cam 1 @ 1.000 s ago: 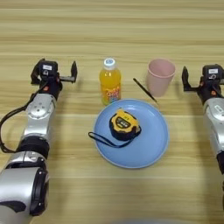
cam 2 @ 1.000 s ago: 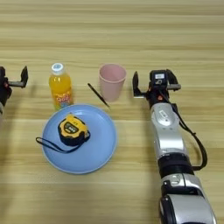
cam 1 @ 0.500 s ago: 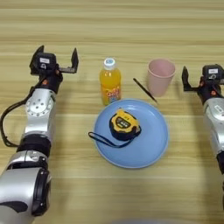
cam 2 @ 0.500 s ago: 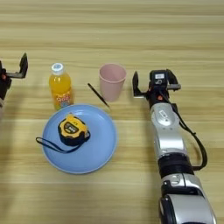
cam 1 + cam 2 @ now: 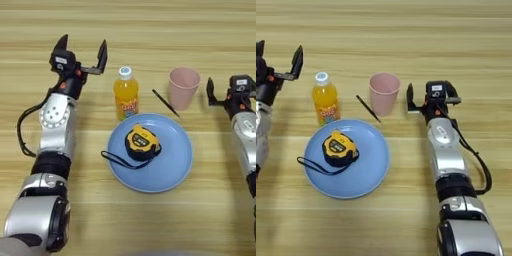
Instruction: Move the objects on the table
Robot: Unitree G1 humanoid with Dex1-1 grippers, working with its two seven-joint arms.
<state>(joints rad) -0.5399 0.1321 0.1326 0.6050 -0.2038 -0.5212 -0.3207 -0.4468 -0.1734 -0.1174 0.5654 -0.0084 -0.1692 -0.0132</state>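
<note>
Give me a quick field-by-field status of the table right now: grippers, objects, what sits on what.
left gripper: jaws open, empty, raised left of the bottle
right gripper: jaws open, empty, right of the cup
small orange juice bottle with white cap: upright on the table, behind the plate
pink plastic cup: upright on the table
yellow-black tape measure with black strap: lying on the round blue plate
thin black stick: flat between bottle and cup
light wooden table: carries everything
</note>
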